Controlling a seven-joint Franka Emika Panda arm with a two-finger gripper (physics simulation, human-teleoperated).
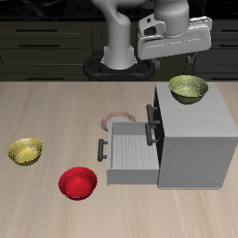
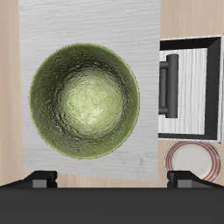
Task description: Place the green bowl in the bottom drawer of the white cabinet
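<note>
The green bowl (image 1: 189, 89) sits upright on top of the white cabinet (image 1: 200, 121), near its back edge. My gripper (image 1: 190, 59) hangs just above the bowl, open and empty. In the wrist view the green bowl (image 2: 85, 102) lies on the cabinet's top (image 2: 87, 22), and the gripper (image 2: 114, 180) shows both fingertips (image 2: 39, 179) spread no wider than the bowl. The bottom drawer (image 1: 130, 153) is pulled out toward the table's middle, its tray bare and its dark bar handle (image 1: 101, 149) at the front. It also shows in the wrist view (image 2: 197, 87).
A yellower bowl (image 1: 25, 151) and a red bowl (image 1: 78, 183) sit on the table away from the cabinet. A flat pinkish plate (image 1: 114, 119) lies behind the open drawer; it shows in the wrist view (image 2: 194, 162). The upper drawers' dark handles (image 1: 152, 119) stick out above the tray.
</note>
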